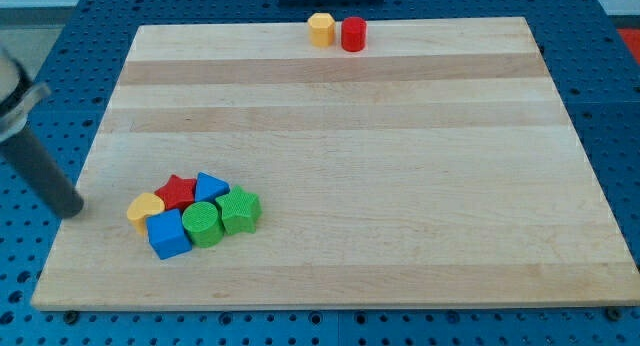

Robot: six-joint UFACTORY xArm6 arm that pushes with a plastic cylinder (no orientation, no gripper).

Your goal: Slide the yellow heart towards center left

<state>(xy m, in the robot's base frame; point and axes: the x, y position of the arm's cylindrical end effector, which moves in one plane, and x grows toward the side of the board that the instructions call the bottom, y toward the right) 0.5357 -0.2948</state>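
Observation:
The yellow heart (144, 207) lies near the board's lower left, at the left end of a tight cluster. Touching it are a red star (176, 192) and a blue cube (168, 233). A blue triangle (210, 186), a green cylinder (202, 224) and a green star-like block (240, 210) complete the cluster. My tip (72, 210) stands at the board's left edge, left of the yellow heart and apart from it by a clear gap.
A yellow hexagon (320, 29) and a red cylinder (353, 33) sit side by side at the view's top, near the wooden board's (400, 166) far edge. Blue pegboard surrounds the board.

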